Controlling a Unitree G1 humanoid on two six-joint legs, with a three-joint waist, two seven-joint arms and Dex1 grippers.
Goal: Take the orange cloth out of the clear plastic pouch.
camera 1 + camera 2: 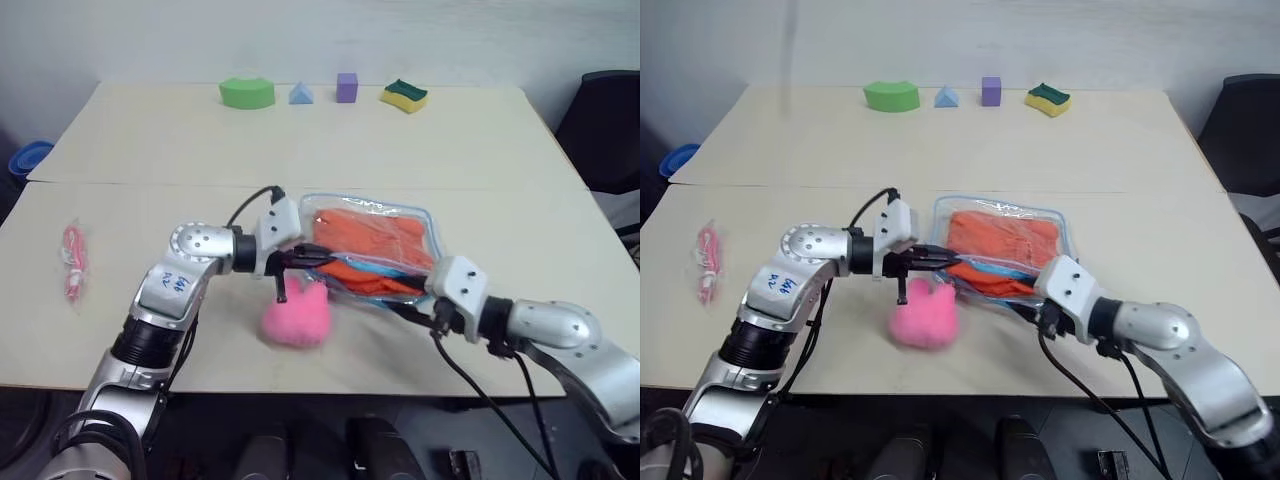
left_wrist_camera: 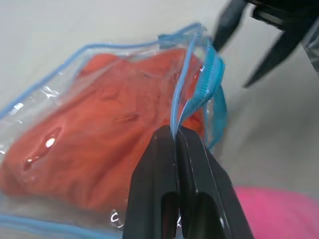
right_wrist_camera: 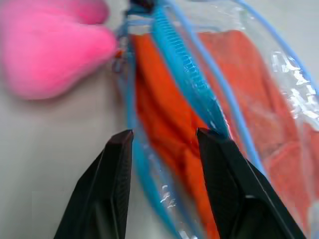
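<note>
The clear plastic pouch point(image 1: 425, 232) with light blue edging lies on the table's near half, its mouth gaping toward me. The orange cloth point(image 1: 375, 238) fills it, bunched inside. My left gripper point(image 2: 174, 130) is shut on the blue edge strip at the mouth's left corner and holds that lip up. From the right, my right gripper point(image 3: 164, 134) stands open at the mouth. Between its two fingers lie the pouch's lower lip and a fold of orange cloth point(image 3: 164, 119), and the blue zipper point(image 3: 182, 69) runs just past one fingertip.
A fuzzy pink plush lump point(image 1: 297, 315) sits just in front of the pouch, under my left gripper. A slim packet with pink contents point(image 1: 73, 262) lies at the left. Along the far edge stand a green block point(image 1: 247, 92), blue wedge point(image 1: 300, 94), purple cube point(image 1: 346, 86) and sponge point(image 1: 404, 94).
</note>
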